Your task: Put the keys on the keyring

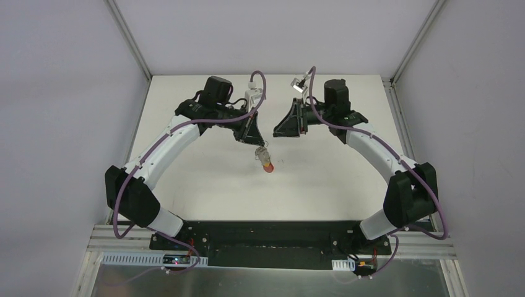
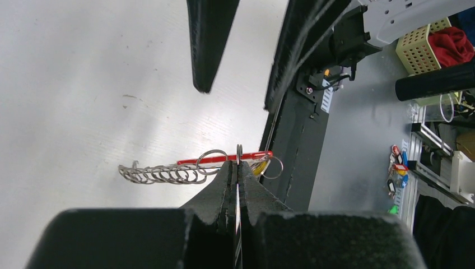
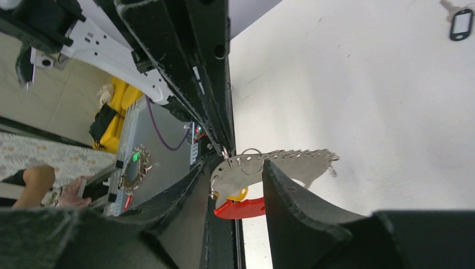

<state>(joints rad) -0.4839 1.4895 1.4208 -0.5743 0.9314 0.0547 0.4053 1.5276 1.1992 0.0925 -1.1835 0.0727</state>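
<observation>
My left gripper [image 2: 238, 168] is shut on one silver wire ring of the keyring [image 2: 224, 159] and holds the bunch off the table. The red band, a row of wire loops [image 2: 162, 174] and a yellow-orange tag [image 2: 259, 167] hang at its tip. In the top view the keyring [image 1: 265, 160] dangles below the left gripper [image 1: 252, 137]. My right gripper [image 1: 286, 128] is open and empty, facing the left one. In the right wrist view its jaws [image 3: 232, 168] frame the keyring [image 3: 241, 208] without touching it. A small key with a black head [image 3: 459, 23] lies on the table far off.
The white table [image 1: 204, 179] is walled by grey panels at left, right and back. The black base rail [image 1: 272, 238] runs along the near edge. The right gripper's two fingers [image 2: 210, 45] hang above the keyring in the left wrist view.
</observation>
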